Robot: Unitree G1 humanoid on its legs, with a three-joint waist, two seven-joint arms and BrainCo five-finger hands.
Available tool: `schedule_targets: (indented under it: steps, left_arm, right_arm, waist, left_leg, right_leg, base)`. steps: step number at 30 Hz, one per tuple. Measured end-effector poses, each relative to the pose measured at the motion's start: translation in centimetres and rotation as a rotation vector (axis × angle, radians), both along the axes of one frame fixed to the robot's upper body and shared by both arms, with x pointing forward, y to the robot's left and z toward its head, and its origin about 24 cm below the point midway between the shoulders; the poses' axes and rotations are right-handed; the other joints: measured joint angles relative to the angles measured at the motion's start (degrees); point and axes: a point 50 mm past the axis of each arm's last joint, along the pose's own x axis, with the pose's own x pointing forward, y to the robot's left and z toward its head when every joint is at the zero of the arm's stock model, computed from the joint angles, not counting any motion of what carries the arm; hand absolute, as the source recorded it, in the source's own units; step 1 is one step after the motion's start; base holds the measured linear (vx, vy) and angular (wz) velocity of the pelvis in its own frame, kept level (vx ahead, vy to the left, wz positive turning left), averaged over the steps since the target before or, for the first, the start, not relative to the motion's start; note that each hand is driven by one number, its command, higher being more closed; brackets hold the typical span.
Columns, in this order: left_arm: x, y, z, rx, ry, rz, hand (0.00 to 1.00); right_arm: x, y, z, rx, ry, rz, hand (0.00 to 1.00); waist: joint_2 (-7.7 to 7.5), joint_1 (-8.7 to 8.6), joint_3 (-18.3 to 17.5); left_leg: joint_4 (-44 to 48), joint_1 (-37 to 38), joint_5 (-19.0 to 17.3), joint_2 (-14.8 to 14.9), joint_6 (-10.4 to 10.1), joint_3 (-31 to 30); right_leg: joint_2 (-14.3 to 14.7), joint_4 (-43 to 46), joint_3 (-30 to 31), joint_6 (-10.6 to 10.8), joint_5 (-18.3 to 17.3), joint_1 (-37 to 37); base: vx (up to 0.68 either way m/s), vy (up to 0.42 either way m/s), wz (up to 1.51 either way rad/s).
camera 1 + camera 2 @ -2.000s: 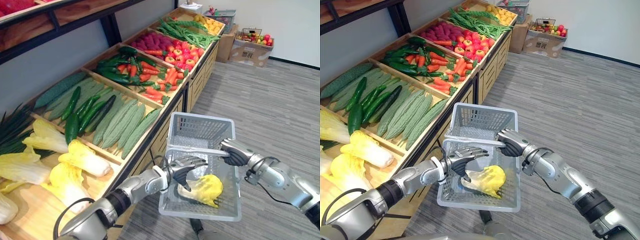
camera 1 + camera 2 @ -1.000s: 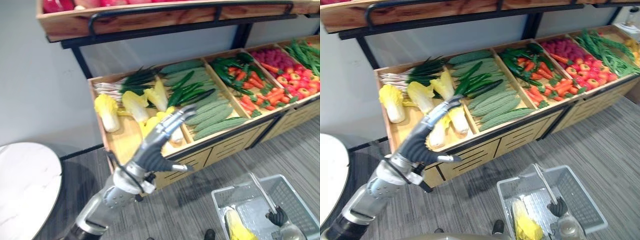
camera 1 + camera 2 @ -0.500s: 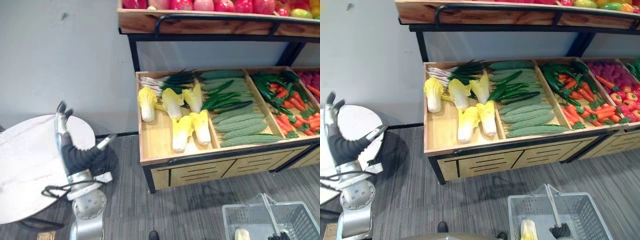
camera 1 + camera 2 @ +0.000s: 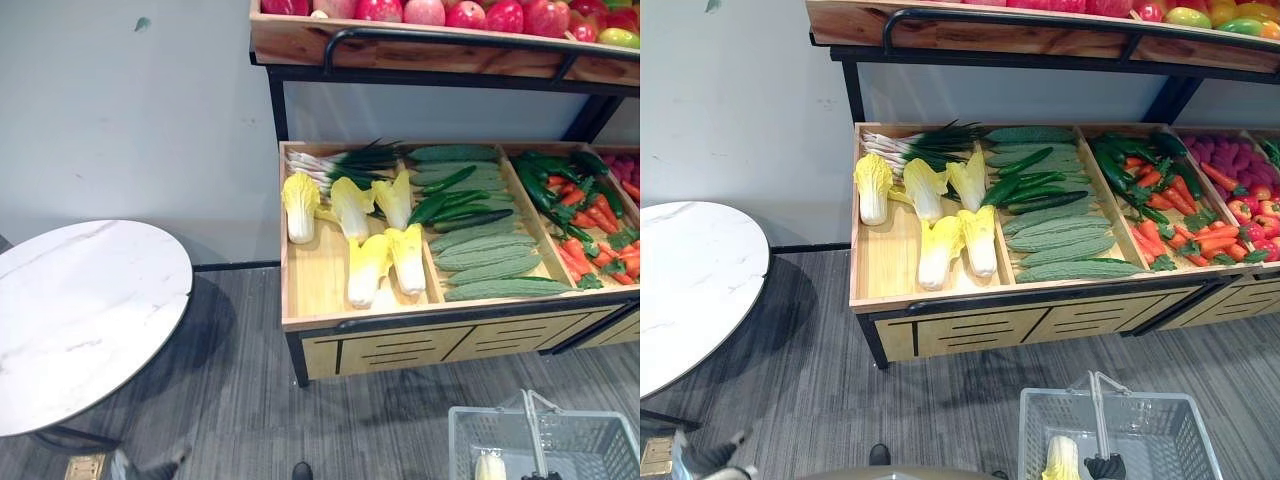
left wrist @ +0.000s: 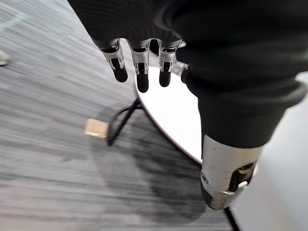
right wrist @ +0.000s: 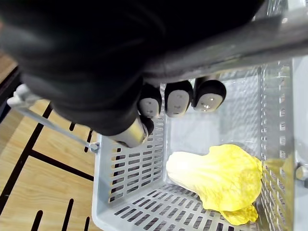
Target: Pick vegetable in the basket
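Note:
A grey plastic basket [image 4: 1140, 430] hangs low at the bottom right, above the floor. A yellow-white cabbage [image 6: 216, 178] lies inside it, its tip showing as the cabbage [image 4: 1061, 458]. My right hand [image 6: 178, 98] is shut on the basket's handle [image 6: 269, 41], fingers curled round the bar; the same right hand [image 4: 1105, 466] shows at the frame's lower edge. My left hand [image 5: 139, 62] hangs empty with straight fingers over the floor beside a round table, and the left hand [image 4: 700, 458] peeks in at the bottom left.
A wooden produce stand [image 4: 420, 330] holds several cabbages [image 4: 365, 265], green onions, cucumbers [image 4: 460, 200], bitter gourds [image 4: 490, 265] and carrots [image 4: 590, 225]. A shelf of apples [image 4: 450, 12] sits above. A round white marble table [image 4: 80, 310] stands at the left on the grey floor.
The camera has swung a little further. My left arm, raised over the round table half a second ago, has dropped to the bottom left. The basket stays in my right hand.

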Motion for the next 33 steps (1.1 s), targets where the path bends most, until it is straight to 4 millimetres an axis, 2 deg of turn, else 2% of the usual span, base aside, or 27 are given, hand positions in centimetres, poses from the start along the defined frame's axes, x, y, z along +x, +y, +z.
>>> schedule_targets:
  steps: [4, 6, 13, 18, 20, 22, 25, 27, 28, 29, 30, 31, 32, 33]
  left_arm:
    - [-2.3, -1.2, -1.7, -0.129, 0.089, 0.027, 0.00]
    - [-2.7, -1.7, -2.2, -0.176, 0.116, 0.005, 0.00]
    - [-1.1, -4.0, -3.1, -0.328, 0.113, -0.172, 0.00]
    - [-0.4, -5.6, -3.6, -0.432, 0.107, -0.275, 0.00]
    - [-0.5, -6.1, -3.8, -0.458, 0.121, -0.309, 0.00]
    - [0.2, -6.0, -3.7, -0.457, 0.129, -0.356, 0.00]
    - [0.2, -5.5, -3.7, -0.443, 0.153, -0.379, 0.00]
    - [0.3, -4.8, -3.5, -0.423, 0.164, -0.390, 0.00]
    - [0.7, -4.6, -3.4, -0.417, 0.161, -0.394, 0.00]
    - [1.3, -4.5, -3.4, -0.413, 0.152, -0.401, 0.00]
    - [2.2, -4.7, -3.3, -0.407, 0.134, -0.418, 0.00]
    - [2.5, -4.7, -3.2, -0.402, 0.125, -0.425, 0.00]
    - [2.6, -4.7, -3.1, -0.400, 0.124, -0.428, 0.00]
    - [2.4, -4.8, -3.2, -0.402, 0.128, -0.427, 0.00]
  right_arm:
    - [0.2, 0.0, 0.0, -0.002, -0.005, -0.005, 1.00]
    - [0.4, 0.0, 0.1, -0.003, -0.010, -0.004, 1.00]
    - [1.2, 0.0, 0.2, 0.002, -0.032, -0.004, 1.00]
    - [2.2, 0.5, 0.2, 0.019, -0.043, 0.034, 1.00]
    - [2.4, 0.6, 0.2, 0.023, -0.047, 0.038, 1.00]
    - [2.7, 1.3, 0.0, 0.048, -0.063, 0.013, 1.00]
    - [3.6, 1.5, 0.4, 0.049, -0.120, -0.005, 1.00]
    - [4.6, 2.0, 0.7, 0.052, -0.153, 0.026, 1.00]
    - [4.8, 2.3, 0.7, 0.054, -0.160, 0.036, 1.00]
    - [5.3, 2.6, 0.9, 0.057, -0.174, 0.056, 1.00]
    - [6.6, 2.9, 1.2, 0.062, -0.205, 0.082, 1.00]
    - [6.8, 2.9, 1.3, 0.064, -0.211, 0.086, 1.00]
    - [7.0, 2.7, 1.4, 0.060, -0.211, 0.092, 1.00]
    - [7.5, 2.7, 1.5, 0.058, -0.209, 0.111, 1.00]
  waist:
    - [0.20, -0.01, 0.17]
    - [0.46, 0.00, 0.32]
    - [1.17, -0.23, 0.79]
    - [0.76, -0.21, 1.43]
    - [0.92, -0.18, 1.68]
    - [0.48, -0.34, 3.17]
    - [1.26, -0.50, 4.08]
    - [1.99, -0.43, 4.68]
    - [2.07, -0.75, 4.95]
    - [3.42, -0.85, 5.54]
    - [3.04, -0.63, 7.12]
    - [2.90, -0.81, 7.86]
    - [2.93, -0.86, 8.22]
    - [2.92, -0.57, 8.22]
  left_leg:
    - [0.10, 1.22, -0.15, 0.22, -0.18, 0.87]
    - [-0.02, 2.10, -0.61, 0.23, -0.53, 1.55]
    - [-0.08, 3.30, -1.13, 0.47, -0.68, 2.94]
    - [-0.09, 4.36, -1.93, 0.31, -0.52, 4.37]
    - [0.33, 5.19, -2.79, 0.10, -0.09, 5.26]
    - [6.22, 4.56, -6.60, 0.57, -0.12, 6.40]
    - [14.30, 2.68, -11.78, 3.58, -0.14, 9.38]
    - [16.32, 3.11, -13.33, 6.24, 0.39, 13.97]
    - [16.33, 3.31, -13.25, 6.39, 0.74, 15.09]
    - [14.88, 3.45, -12.69, 7.73, 1.99, 18.45]
    - [13.77, 3.81, -12.29, 7.78, 2.89, 22.28]
    - [13.25, 4.25, -12.20, 7.60, 3.04, 23.76]
    - [12.03, 5.67, -11.95, 7.61, 3.39, 27.12]
    - [11.83, 6.41, -12.03, 7.84, 3.51, 30.47]
  right_leg:
    - [0.18, 0.26, 1.01, -0.06, -0.06, 0.45]
    - [0.28, 0.30, 1.70, -0.02, -0.22, 0.90]
    - [0.23, 1.50, 3.22, 0.22, -1.48, 0.69]
    - [-0.35, 2.21, 4.69, 0.53, -1.75, 0.58]
    - [-1.24, 4.79, 5.83, 0.51, -2.91, -0.20]
    - [-3.04, 10.37, 7.37, 0.96, -4.40, -1.60]
    - [-2.52, 15.43, 11.04, -0.33, -3.15, -4.49]
    - [0.04, 15.48, 13.76, -2.43, 2.85, -7.33]
    - [0.62, 14.37, 13.41, -3.01, 5.03, -7.91]
    - [1.70, 9.42, 12.35, -3.44, 10.30, -7.81]
    - [0.48, 12.20, 5.82, -5.52, 8.65, -8.67]
    - [-1.21, 17.15, 1.24, -6.39, 5.72, -9.14]
    - [-3.86, 25.07, -6.49, -7.89, 0.27, -8.62]
    - [-5.82, 30.13, -11.16, -7.62, -3.36, -7.18]
  base:
    - [0.05, -0.007, -0.11]
    - [0.03, -0.006, -0.19]
    - [0.00, -0.006, -0.11]
    - [0.02, 0.005, -0.16]
    - [0.06, 0.021, -0.18]
    - [0.09, 0.036, -0.22]
    - [0.03, 0.049, -0.66]
    - [0.02, 0.122, -1.10]
    - [-0.02, 0.144, -1.13]
    - [-0.10, 0.090, -1.15]
    - [-0.13, 0.086, -1.19]
    - [-0.15, 0.088, -1.25]
    - [-0.07, 0.143, -1.37]
    - [-0.02, 0.137, -1.42]
